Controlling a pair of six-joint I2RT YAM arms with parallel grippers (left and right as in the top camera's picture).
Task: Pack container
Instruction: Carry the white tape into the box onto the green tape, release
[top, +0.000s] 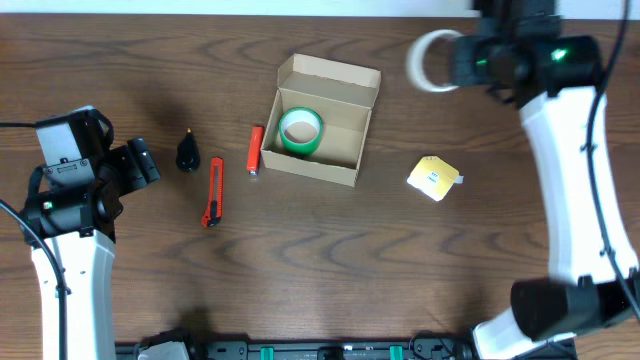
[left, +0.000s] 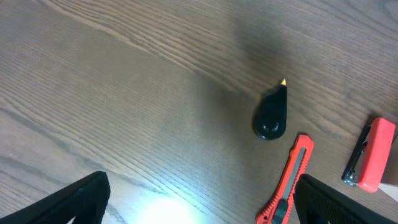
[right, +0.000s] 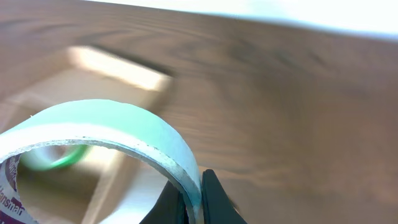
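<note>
Small open tan cardboard box (top: 340, 85) sits mid-table, slightly far of centre, opening upward, its flap lid standing on the far side. Its footprint is near square from overhead; the longer side seems to run left-right, skewed a little clockwise. A green tape roll (top: 300, 131) lies flat inside, toward the box's left wall. Right gripper (top: 455, 62) hangs above the wooden table (top: 150, 280), far-right of the box, jaws closed on the rim of a white tape roll (top: 413, 60). Right wrist view is motion-blurred: box and green roll are only smears, and two dark fingers show. Left gripper (left: 199, 183) is wide apart and holds nothing, with only its finger ends in frame. Near it lie a black teardrop-shaped object (top: 187, 152) (identity unclear), an orange box cutter (top: 213, 190) and a short red object (top: 256, 149). A yellow-white pad (top: 433, 178) lies right of the box.
</note>
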